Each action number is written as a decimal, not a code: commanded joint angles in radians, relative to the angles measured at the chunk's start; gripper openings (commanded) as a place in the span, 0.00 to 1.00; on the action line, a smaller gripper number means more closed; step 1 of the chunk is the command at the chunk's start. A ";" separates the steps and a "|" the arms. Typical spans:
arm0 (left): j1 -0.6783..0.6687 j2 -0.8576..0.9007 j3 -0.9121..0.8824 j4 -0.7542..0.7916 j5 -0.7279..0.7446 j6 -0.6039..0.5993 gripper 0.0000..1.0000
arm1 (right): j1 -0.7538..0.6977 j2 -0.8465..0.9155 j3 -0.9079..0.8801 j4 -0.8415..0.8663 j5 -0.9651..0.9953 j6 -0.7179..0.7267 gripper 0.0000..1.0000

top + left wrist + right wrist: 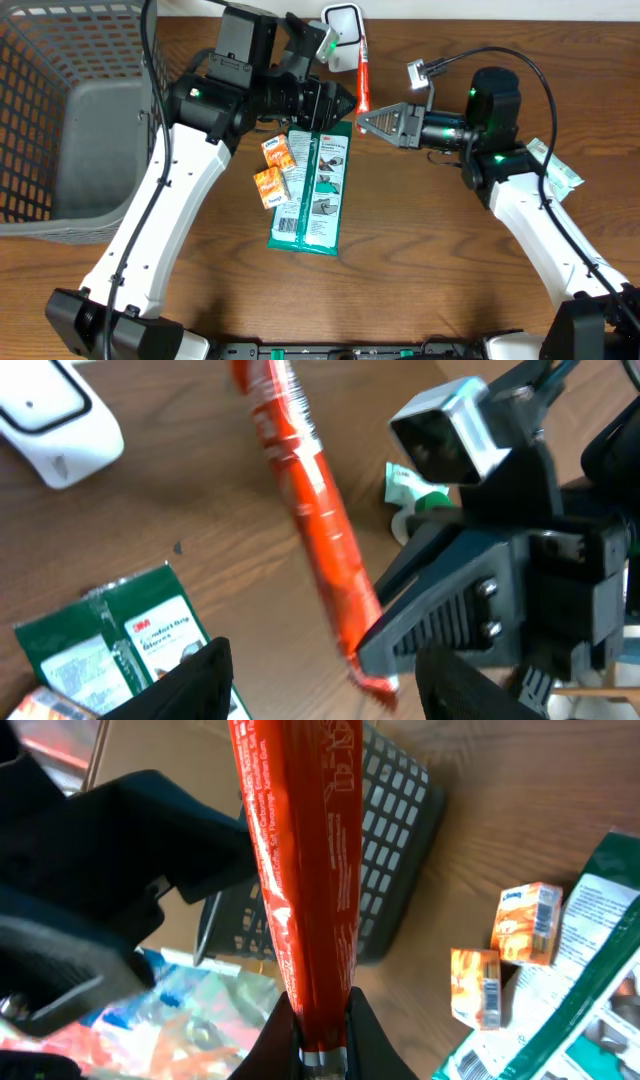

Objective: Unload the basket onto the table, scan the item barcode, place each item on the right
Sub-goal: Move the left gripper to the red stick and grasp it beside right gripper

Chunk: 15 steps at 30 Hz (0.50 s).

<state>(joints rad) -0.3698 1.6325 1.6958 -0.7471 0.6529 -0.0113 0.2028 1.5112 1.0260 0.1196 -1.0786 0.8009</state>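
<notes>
Clamped by its lower end in the right fingers [372, 1045]: long red stick packet [364, 72], raised off the desk [430, 260], far end just beside the white barcode scanner [342, 22]. Left fingers [190, 680] apart, flanking the packet's lower end, holding nothing. Below on the desk: green 3M glove packs [312, 185], two small orange boxes [275, 170]; wire basket [60, 120] at far left.

Step judged: handing packet from right gripper to left. Barcode face not identifiable. Next: close left fingers on packet, then open right fingers.
</notes>
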 commanded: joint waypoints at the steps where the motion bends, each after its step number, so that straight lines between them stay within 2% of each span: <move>1: -0.008 0.002 0.011 0.028 -0.018 -0.013 0.60 | 0.029 -0.006 0.009 0.021 0.062 0.095 0.01; 15: -0.008 0.006 0.010 0.083 -0.019 -0.012 0.60 | 0.074 -0.006 0.009 0.158 0.053 0.202 0.01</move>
<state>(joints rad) -0.3767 1.6325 1.6958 -0.6731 0.6437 -0.0227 0.2642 1.5112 1.0260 0.2695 -1.0199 0.9752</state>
